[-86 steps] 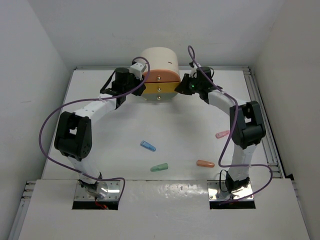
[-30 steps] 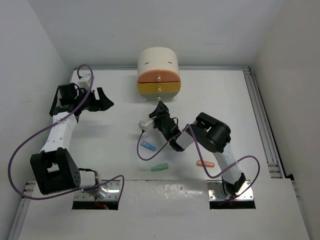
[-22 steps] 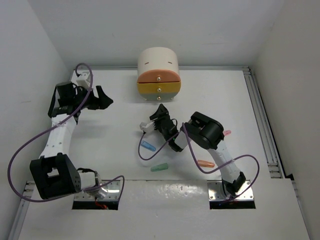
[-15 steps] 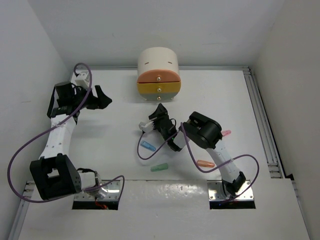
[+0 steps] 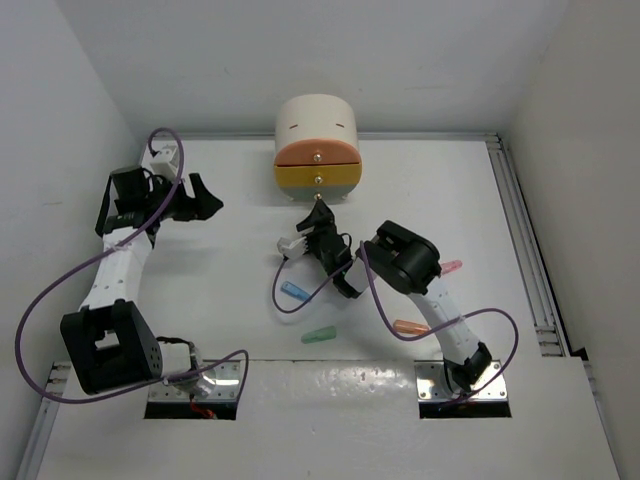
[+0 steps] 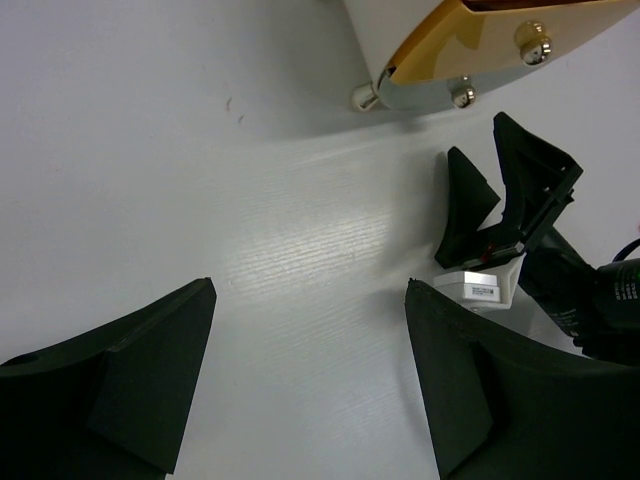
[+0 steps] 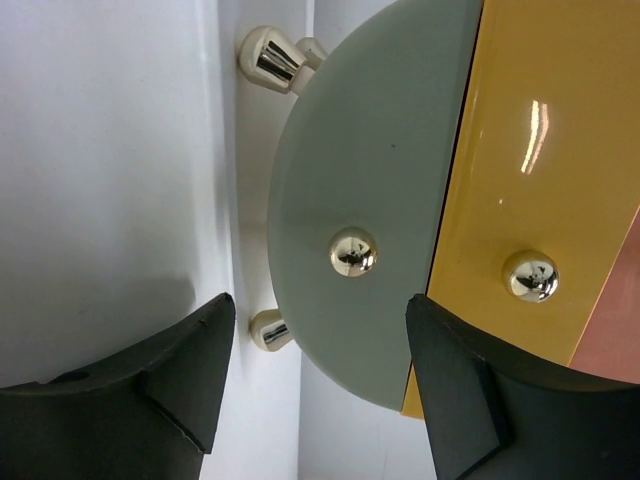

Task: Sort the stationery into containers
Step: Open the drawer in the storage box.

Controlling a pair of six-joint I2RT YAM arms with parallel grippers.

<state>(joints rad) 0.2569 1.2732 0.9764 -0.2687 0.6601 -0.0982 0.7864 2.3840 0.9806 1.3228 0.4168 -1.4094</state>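
The cream arch-topped cabinet (image 5: 318,118) stands at the back centre with its peach drawer (image 5: 317,153), orange-yellow drawer (image 5: 318,177) and a grey-green bottom drawer (image 5: 320,193), all closed. My right gripper (image 5: 318,215) is open just in front of the bottom drawer. In the right wrist view that gripper (image 7: 318,305) frames the grey-green drawer's knob (image 7: 353,251) without touching it. My left gripper (image 5: 208,197) hangs open and empty over the table at the left. Capsule-shaped highlighter pens lie loose: blue (image 5: 294,291), green (image 5: 319,334), orange (image 5: 410,326) and pink (image 5: 452,266).
White walls enclose the table on three sides. A metal rail (image 5: 525,240) runs along the right edge. The right arm's purple cable (image 5: 290,300) loops over the table near the blue highlighter. In the left wrist view the cabinet's metal feet (image 6: 362,97) show.
My right gripper has moved down toward the cabinet's bottom drawer and its jaws have spread wider. The left arm has moved away to the left. The highlighters lie where they were.
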